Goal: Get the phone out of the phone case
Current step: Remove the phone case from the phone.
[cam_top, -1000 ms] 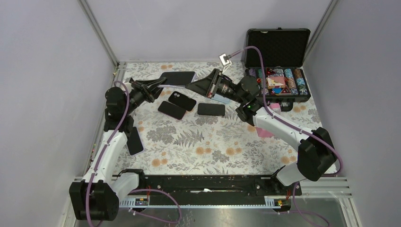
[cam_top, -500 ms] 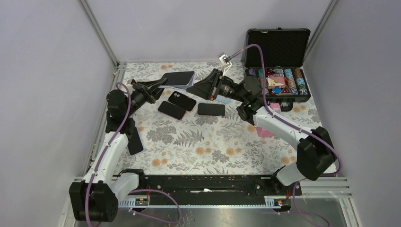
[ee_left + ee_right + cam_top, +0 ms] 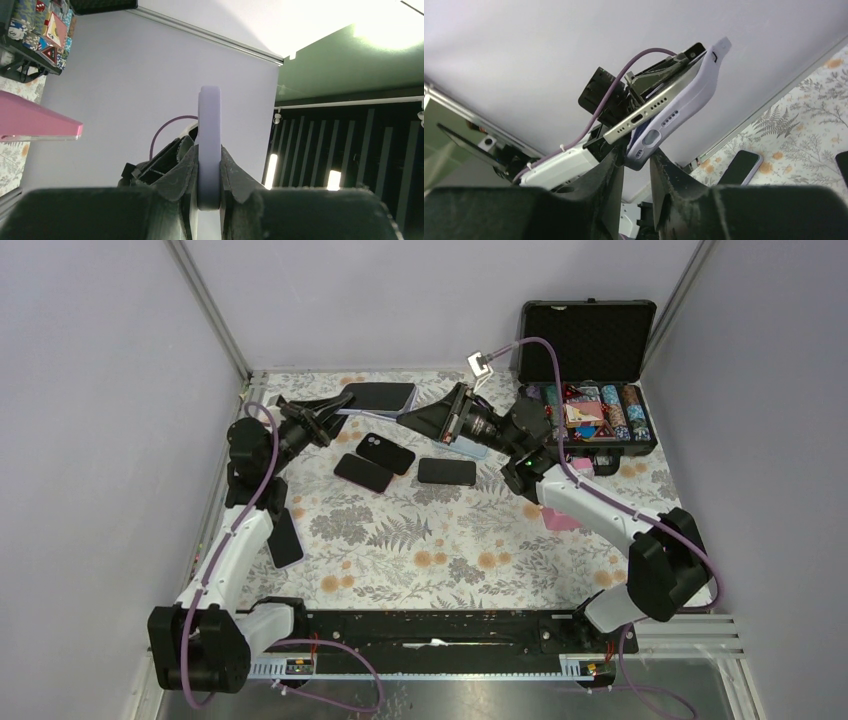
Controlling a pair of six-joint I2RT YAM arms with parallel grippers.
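The phone (image 3: pixel 644 116), silver-edged, sits in a lavender phone case (image 3: pixel 688 92) held up in the air at the back of the table. In the right wrist view its bottom end stands lifted out of the case. My right gripper (image 3: pixel 636 155) is opening around the case's bottom corner, fingertips on either side. My left gripper (image 3: pixel 209 167) is shut on the other end, where the lavender phone case (image 3: pixel 209 125) shows edge-on. From above, the phone case (image 3: pixel 378 397) spans between left gripper (image 3: pixel 335 412) and right gripper (image 3: pixel 405 420).
Three dark phones (image 3: pixel 386 452) (image 3: pixel 363 472) (image 3: pixel 446 471) lie on the floral cloth below the grippers, and another phone (image 3: pixel 284 537) lies beside the left arm. An open black chip case (image 3: pixel 590 410) stands at the back right, with a pink object (image 3: pixel 560 520) near the right arm.
The left gripper and the cased phone have shifted slightly toward the back of the table. The right gripper's jaws have widened a little.
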